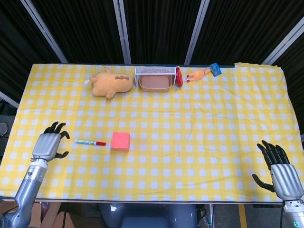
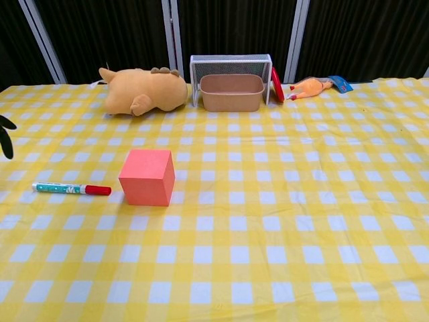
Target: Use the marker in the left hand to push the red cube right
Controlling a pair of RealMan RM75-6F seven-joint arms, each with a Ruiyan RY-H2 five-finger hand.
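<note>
The red cube [image 1: 120,141] [image 2: 147,176] sits on the yellow checked tablecloth, left of centre. A marker [image 1: 90,142] [image 2: 71,189] with a teal-and-white body and red cap lies flat just left of the cube, its red cap pointing at it with a small gap. My left hand [image 1: 49,146] hovers just above the table left of the marker, fingers spread, holding nothing; only its dark fingertips [image 2: 5,134] show at the chest view's left edge. My right hand [image 1: 281,170] hovers open above the table's near right corner.
Along the far edge lie a tan plush toy [image 1: 111,82] [image 2: 143,90], a white mesh rack standing over a beige tub [image 1: 155,80] [image 2: 232,89] with a red lid beside it, and a rubber chicken [image 1: 203,73] [image 2: 315,86].
</note>
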